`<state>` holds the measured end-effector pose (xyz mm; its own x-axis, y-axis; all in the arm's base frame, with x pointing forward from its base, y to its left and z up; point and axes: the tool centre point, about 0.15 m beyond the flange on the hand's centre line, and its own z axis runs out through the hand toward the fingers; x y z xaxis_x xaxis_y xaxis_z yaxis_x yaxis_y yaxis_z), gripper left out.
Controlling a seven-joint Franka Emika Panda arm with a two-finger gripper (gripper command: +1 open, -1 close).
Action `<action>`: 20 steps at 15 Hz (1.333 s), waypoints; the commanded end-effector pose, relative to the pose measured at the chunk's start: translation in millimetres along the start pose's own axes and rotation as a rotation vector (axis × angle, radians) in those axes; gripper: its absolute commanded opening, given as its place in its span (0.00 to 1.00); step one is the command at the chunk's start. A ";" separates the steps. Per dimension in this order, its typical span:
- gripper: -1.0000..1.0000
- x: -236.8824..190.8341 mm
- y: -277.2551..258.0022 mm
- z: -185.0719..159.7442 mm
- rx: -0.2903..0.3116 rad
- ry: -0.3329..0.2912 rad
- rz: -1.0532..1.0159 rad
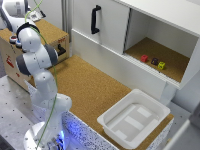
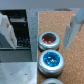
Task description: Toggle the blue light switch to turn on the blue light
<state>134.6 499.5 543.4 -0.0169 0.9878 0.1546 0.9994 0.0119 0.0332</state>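
1. The step in hand appears to be lining up over the blue light switch point(image 2: 51, 60) before pressing it. In the wrist view it sits between the two gripper point(image 2: 39, 30) fingers' line and the camera, at the cork board's point(image 1: 95, 85) edge where cork meets a grey ledge.
2. The fingers point(image 2: 8, 31) are spread wide apart and pinch nothing — one pale finger over the dark grey part, the other over the cork.
3. To press well, I judge one fingertip — not the gap between them — should come down square on the blue cap; with the fingers this far apart, the centre of the gripper would straddle the button and miss it. Bringing the fingers together first, or shifting sideways so a single tip is over the cap, looks safer.
4. The red button point(image 2: 49, 39) lies just beside the blue one, nearly touching ring to ring, so the approach should keep clear of it.
5. Counts in the wrist view: one blue-capped button, one red-capped button, and the rim of a third button point(image 2: 52, 81) at the frame edge, cap seemingly green.
6. Counts in the exterior view: one arm, one white tray point(image 1: 134, 118) at the board's near corner, three small blocks point(image 1: 153, 61) — red, dark, yellow — on the open cabinet shelf, one black handle point(image 1: 95, 19) on the cabinet door. The red and blue buttons are visible there beside the arm.
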 end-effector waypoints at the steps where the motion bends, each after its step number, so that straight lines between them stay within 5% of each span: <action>1: 0.00 15.5 14.9 19.8 0.021 -0.057 -0.036; 17: 0.00 27.7 28.1 114.2 0.084 -0.120 -0.025; 20: 0.00 25.8 36.0 97.6 0.050 -0.119 0.008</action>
